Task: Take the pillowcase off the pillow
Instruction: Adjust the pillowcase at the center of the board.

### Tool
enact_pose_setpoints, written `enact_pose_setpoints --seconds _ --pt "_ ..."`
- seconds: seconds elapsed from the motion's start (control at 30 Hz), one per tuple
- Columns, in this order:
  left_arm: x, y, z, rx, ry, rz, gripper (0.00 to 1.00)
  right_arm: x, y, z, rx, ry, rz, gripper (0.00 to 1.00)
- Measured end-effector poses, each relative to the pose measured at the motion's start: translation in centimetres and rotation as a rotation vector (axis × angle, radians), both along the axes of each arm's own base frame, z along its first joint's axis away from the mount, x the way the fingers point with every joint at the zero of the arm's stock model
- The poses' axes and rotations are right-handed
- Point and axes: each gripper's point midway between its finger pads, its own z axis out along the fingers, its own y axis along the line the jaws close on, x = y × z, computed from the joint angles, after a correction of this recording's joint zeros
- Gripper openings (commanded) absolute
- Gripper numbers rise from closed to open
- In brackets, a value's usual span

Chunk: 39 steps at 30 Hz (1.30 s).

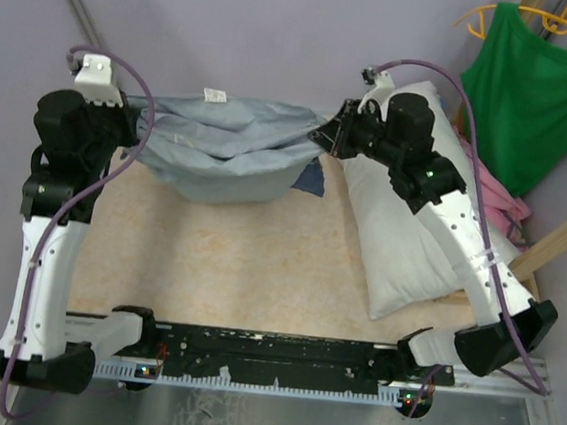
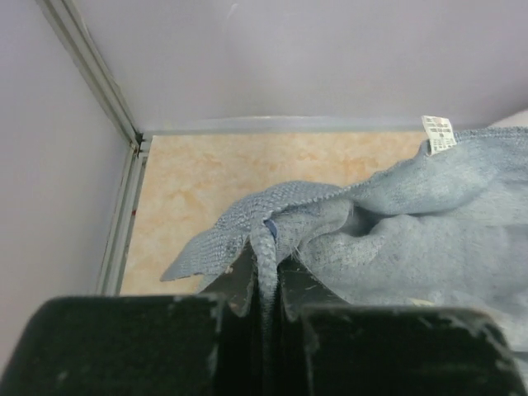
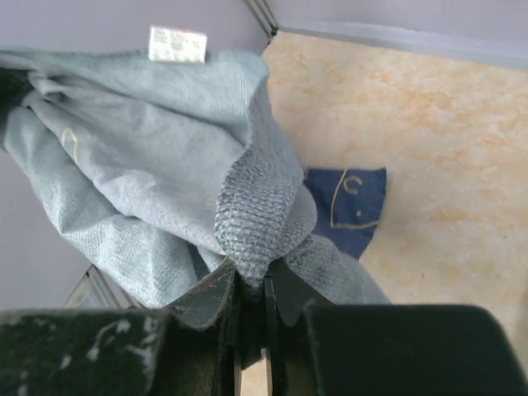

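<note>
Pillowcase [image 1: 229, 152] was seen strung between the two arms along the far edge of the table [image 1: 228, 267], close to the back wall, its middle sagging like a loose hammock. Left gripper [image 2: 266, 276] was closed on one end of the cloth, with a fold pinched tight between the jaws, near the far left corner where a metal strip [image 2: 115, 124] ran down the wall joint. Right gripper [image 3: 252, 289] was clamped on the opposite end, a bunched fold of coarse weave caught between its jaws.

Pillow [image 1: 400, 254] was found out of the case at the right side of the table, partly hidden by the right arm. It was plump and plain white, with one corner reaching toward the near edge. Bare mottled beige tabletop was left open between the sagging cloth and the arm bases.

Cloth was noted as pale grey-blue and fuzzy, with a ribbed woven hem. A small white label [image 1: 214, 94] stood up at the top hem. A darker blue flap [image 3: 351, 202] with pale stitching hung near the right gripper. A green tank top [image 1: 531, 96] and a pink garment [image 1: 501, 198] were crowded beyond the pillow at the right
</note>
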Motion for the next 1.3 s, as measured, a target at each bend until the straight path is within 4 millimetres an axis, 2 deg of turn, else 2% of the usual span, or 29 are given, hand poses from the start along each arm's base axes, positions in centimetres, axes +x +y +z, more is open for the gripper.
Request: enact_pose_setpoints --seconds 0.1,0.13,0.17,0.2,0.23,0.27,0.3,0.33,0.37,0.4,0.47,0.5,0.53,0.6,0.7,0.73,0.8,0.87,0.9,0.97,1.0,1.07,1.17,1.23,1.3 --pt "-1.3 0.4 -2.0 0.034 0.008 0.016 0.01 -1.5 -0.2 1.4 0.023 -0.041 0.008 0.04" --pt "-1.0 0.8 -2.8 0.041 0.039 0.037 0.07 -1.4 -0.7 1.1 0.036 -0.03 -0.006 0.03" --pt "0.0 1.0 -3.8 0.044 0.078 0.053 0.17 -1.0 -1.0 0.4 0.046 -0.007 -0.02 0.06" --pt "1.6 1.1 -5.2 0.045 0.134 0.068 0.26 -0.3 -1.6 -0.9 0.059 0.032 -0.042 0.17" --pt "3.7 1.2 -7.5 0.041 0.222 0.085 0.33 0.8 -2.3 -2.6 0.077 0.088 -0.068 0.23" --pt "6.1 1.0 -10.5 0.032 0.331 0.1 0.46 2.4 -3.0 -5.3 0.085 0.165 -0.104 0.34" --pt "8.2 0.9 -13.9 0.03 0.44 0.113 0.59 3.7 -3.7 -8.3 0.086 0.25 -0.141 0.52" --pt "9.7 0.9 -16.9 0.035 0.529 0.122 0.77 4.7 -4.1 -11.3 0.078 0.333 -0.171 0.69" --pt "11.0 0.9 -21.2 0.039 0.649 0.139 0.95 5.4 -4.5 -14.4 0.063 0.419 -0.198 0.84" --pt "11.2 0.9 -25.4 0.055 0.768 0.15 0.99 5.7 -5.2 -17.7 0.036 0.507 -0.23 0.93" --pt "9.5 1.1 -30.8 0.072 0.96 0.169 1.0 5.4 -6.1 -21.7 -0.014 0.626 -0.278 0.99" --pt "8.7 1.1 -31.7 0.078 1.006 0.173 1.0 4.9 -6.4 -22.4 -0.038 0.648 -0.289 0.99" --pt "7.9 1.2 -31.8 0.082 1.029 0.175 1.0 4.7 -6.3 -22.4 -0.058 0.637 -0.292 0.99" --pt "7.6 1.4 -29.2 0.065 0.973 0.184 1.0 4.6 -6.0 -21.4 -0.105 0.572 -0.287 0.99" --pt "7.4 1.5 -23.9 0.013 0.812 0.197 1.0 4.3 -3.4 -18.2 -0.219 0.392 -0.221 0.99" --pt "7.0 1.5 -22.6 -0.012 0.766 0.203 1.0 4.2 -1.7 -16.7 -0.271 0.304 -0.184 0.99" --pt "5.8 1.4 -21.9 -0.061 0.724 0.204 0.97 3.5 2.2 -14.3 -0.34 0.161 -0.095 0.99" --pt "4.2 0.7 -23.7 -0.127 0.753 0.192 0.93 2.6 7.0 -12.2 -0.401 0.003 0.013 0.99" --pt "3.5 0.3 -25.1 -0.162 0.784 0.184 0.92 2.1 8.7 -12.1 -0.423 -0.041 0.059 0.99" --pt "1.7 -1.2 -29.1 -0.255 0.867 0.149 0.86 1.2 11.9 -13.0 -0.481 -0.111 0.165 0.96" --pt "0.4 -2.3 -31.1 -0.307 0.915 0.124 0.85 1.0 13.3 -14.3 -0.514 -0.125 0.223 0.94" --pt "-1.8 -4.4 -34.0 -0.413 0.973 0.076 0.83 1.2 14.8 -16.8 -0.555 -0.121 0.295 0.93" --pt "-4.8 -7.2 -36.3 -0.538 1.022 0.024 0.82 2.5 16.2 -21.7 -0.62 -0.085 0.366 0.93" --pt "-5.3 -8.2 -37.0 -0.588 1.005 0.005 0.79 3.0 16.7 -24.6 -0.661 -0.059 0.398 0.93" --pt "-5.8 -8.8 -37.9 -0.622 0.994 -0.001 0.72 3.4 17.1 -26.6 -0.695 -0.044 0.423 0.93"
